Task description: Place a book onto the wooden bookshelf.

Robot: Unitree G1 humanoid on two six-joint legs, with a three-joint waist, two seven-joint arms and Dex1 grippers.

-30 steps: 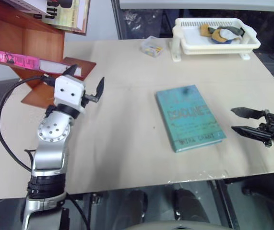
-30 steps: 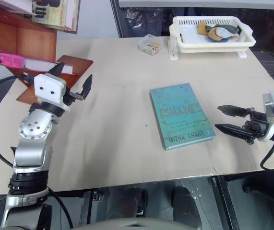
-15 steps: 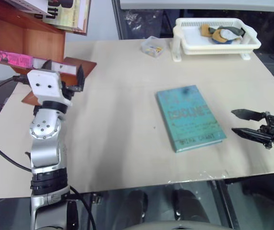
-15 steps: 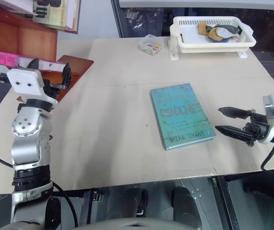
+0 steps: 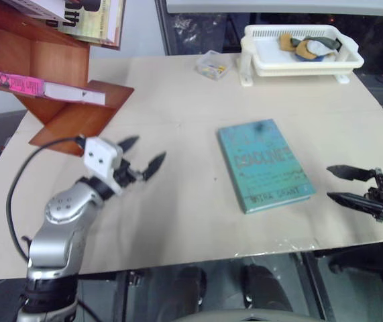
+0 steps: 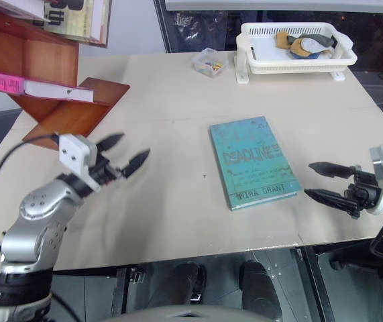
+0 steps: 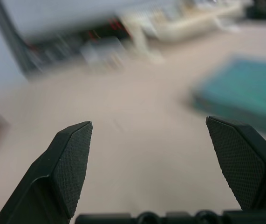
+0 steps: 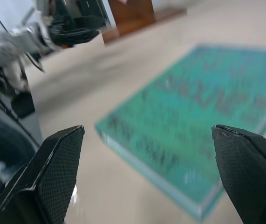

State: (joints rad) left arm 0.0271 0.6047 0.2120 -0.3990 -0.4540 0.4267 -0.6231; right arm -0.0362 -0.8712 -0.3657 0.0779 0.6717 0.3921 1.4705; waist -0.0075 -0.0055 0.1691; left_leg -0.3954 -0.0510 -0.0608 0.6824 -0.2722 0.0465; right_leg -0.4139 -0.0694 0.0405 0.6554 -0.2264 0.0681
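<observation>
My left gripper (image 5: pixel 141 155): fingers spread wide, nothing between them, hanging over the bare table (image 5: pixel 178 201) just in front of the wooden bookshelf.
My right gripper (image 5: pixel 344 184): fingers also apart and empty, at the table's right edge, pointing toward the teal book.
Teal book (image 5: pixel 265 164): lying flat between my two grippers, nearer the right one, touched by neither.
The book (image 5: pixel 17 84): pink, lying on a lower slanted board of the wooden bookshelf (image 5: pixel 70 117), page edges facing the table.
White basket tray (image 5: pixel 302 50): at the far edge, small clear box (image 5: pixel 212 65) beside it.
</observation>
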